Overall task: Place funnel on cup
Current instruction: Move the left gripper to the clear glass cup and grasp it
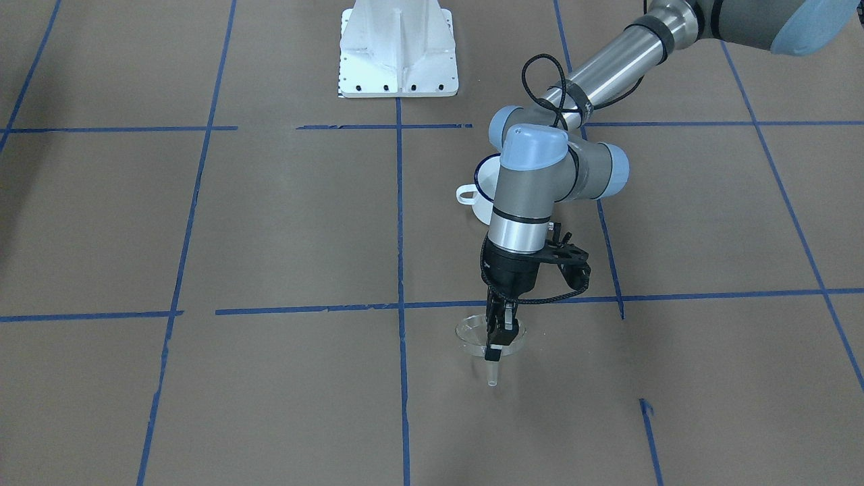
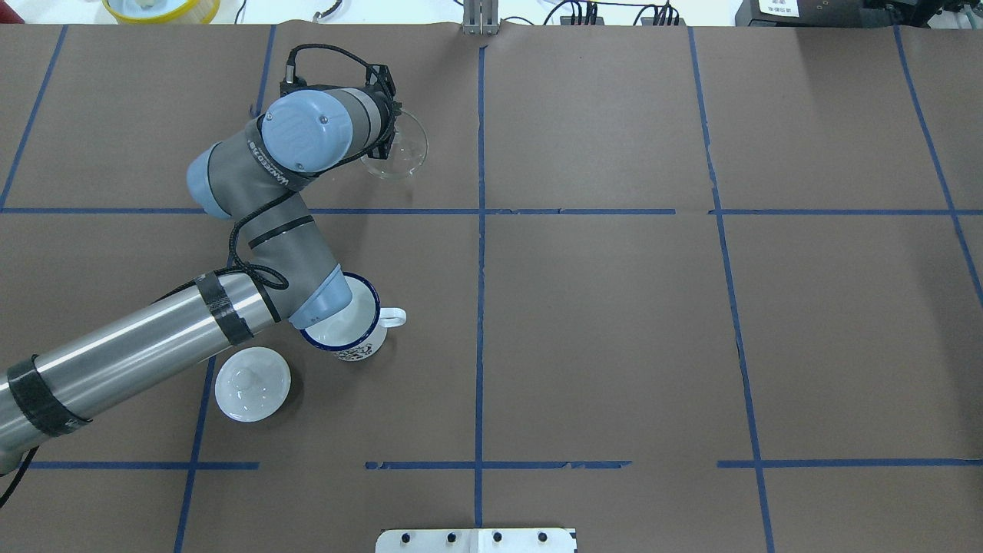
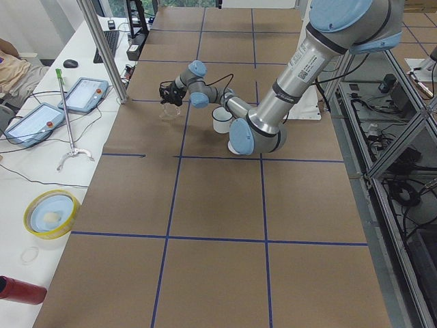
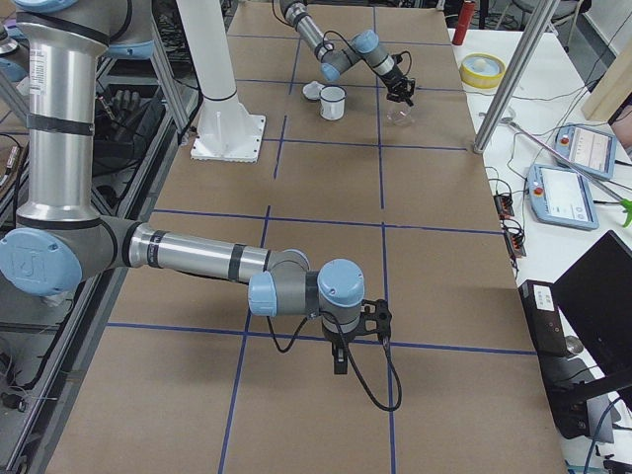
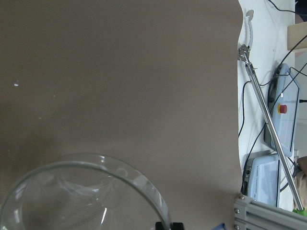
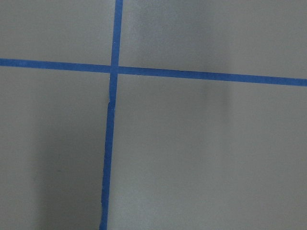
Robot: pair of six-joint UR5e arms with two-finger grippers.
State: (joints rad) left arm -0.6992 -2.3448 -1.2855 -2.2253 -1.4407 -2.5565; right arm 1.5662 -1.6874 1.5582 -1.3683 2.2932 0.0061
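Observation:
The clear funnel (image 1: 480, 335) is at the far side of the table, bowl opening upward, spout (image 1: 493, 376) pointing down. My left gripper (image 1: 498, 343) is shut on its rim. I cannot tell whether the funnel touches the table. The left wrist view looks down into the funnel's bowl (image 5: 81, 196). It also shows from overhead (image 2: 399, 153). The white mug with the blue rim (image 2: 349, 326) stands upright nearer the robot, partly hidden under my left arm's wrist, handle (image 2: 392, 317) pointing right. My right gripper (image 4: 341, 360) hangs over bare table far away; I cannot tell whether it is open or shut.
A round white domed lid (image 2: 253, 384) lies left of the mug, beside my left forearm. The white robot base plate (image 1: 398, 61) is at the table's near edge. Blue tape lines (image 6: 112, 120) cross the brown table. A yellow-rimmed dish (image 3: 49, 213) sits beyond the table's edge.

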